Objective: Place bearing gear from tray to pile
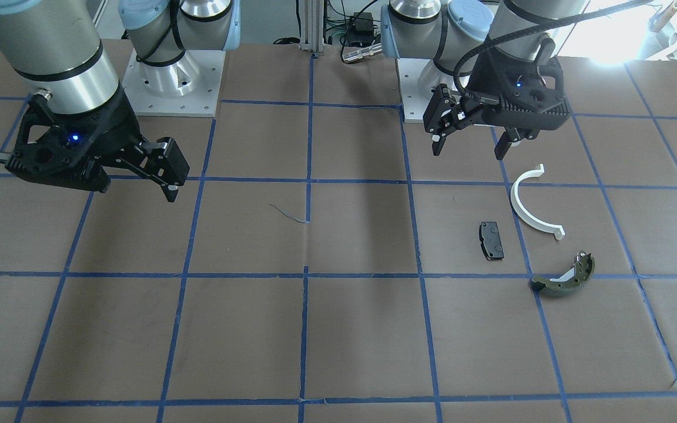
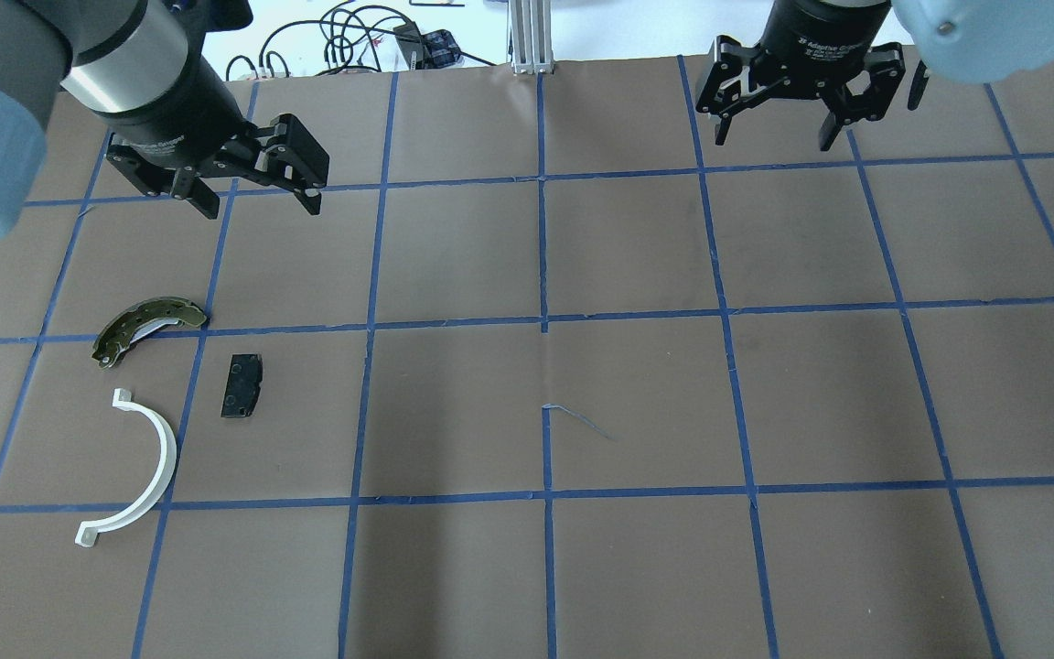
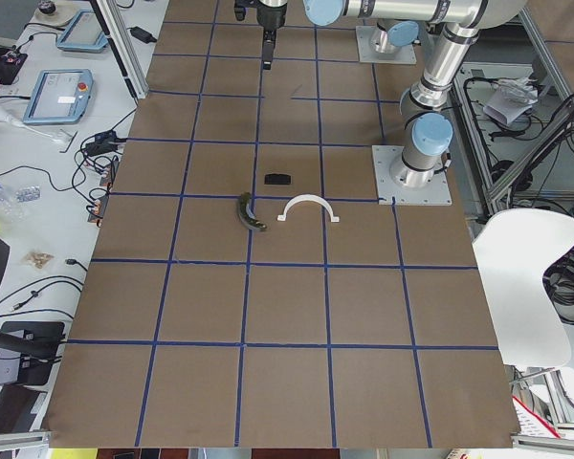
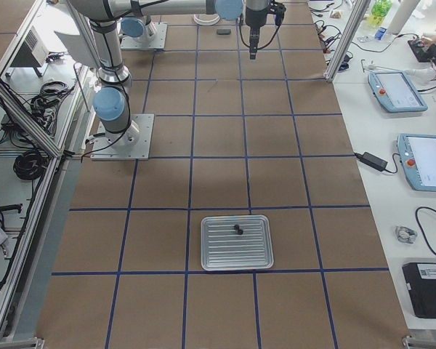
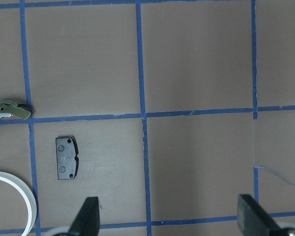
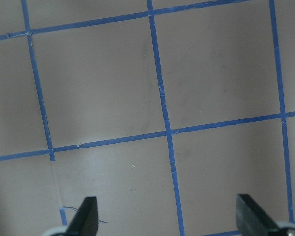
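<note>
Silver tray (image 4: 218, 256) holds the little bearing gear (image 4: 237, 230), well away from the pile (image 2: 240, 385). Left gripper (image 2: 262, 206) and right gripper (image 2: 774, 139) hang spread wide, empty; right's nearer the tray, likely fetches.

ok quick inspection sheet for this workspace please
surface: brown table, blue tape grid
job's things: small dark bearing gear on metal tray, robot's right end; white half-ring clip, black pad, olive brake shoe lie apart near left gripper
clutter: thin blue strand mid-table
grippers: left gripper, right gripper open, empty
cables: bundle beyond table edge
surroundings: teach pendants, white chair
</note>
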You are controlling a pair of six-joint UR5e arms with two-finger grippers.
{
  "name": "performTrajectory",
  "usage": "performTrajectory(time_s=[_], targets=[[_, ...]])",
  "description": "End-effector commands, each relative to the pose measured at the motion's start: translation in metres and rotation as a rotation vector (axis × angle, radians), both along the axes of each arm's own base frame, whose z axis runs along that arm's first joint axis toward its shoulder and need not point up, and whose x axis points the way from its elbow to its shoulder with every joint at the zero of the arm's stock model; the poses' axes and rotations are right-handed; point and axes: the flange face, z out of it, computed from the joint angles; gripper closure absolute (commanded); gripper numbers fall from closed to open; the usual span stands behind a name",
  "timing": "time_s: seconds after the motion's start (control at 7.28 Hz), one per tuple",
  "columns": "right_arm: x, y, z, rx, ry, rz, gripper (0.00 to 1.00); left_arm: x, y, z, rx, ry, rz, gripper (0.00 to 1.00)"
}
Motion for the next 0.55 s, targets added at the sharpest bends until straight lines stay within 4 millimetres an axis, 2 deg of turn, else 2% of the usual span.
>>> performTrajectory(time_s=[0.0, 0.41], targets=[[0.0004, -0.0001, 0.0008, -0.006, -0.001, 0.003, 0.00, 0.0013, -0.0004, -0.0014, 0.003, 0.000, 0.003, 0.00], [-0.0013, 0.0006, 0.0009, 0.000, -0.001, 0.006, 0.00, -0.0010, 0.0000, 0.0001, 0.000, 0.001, -0.002, 0.00]])
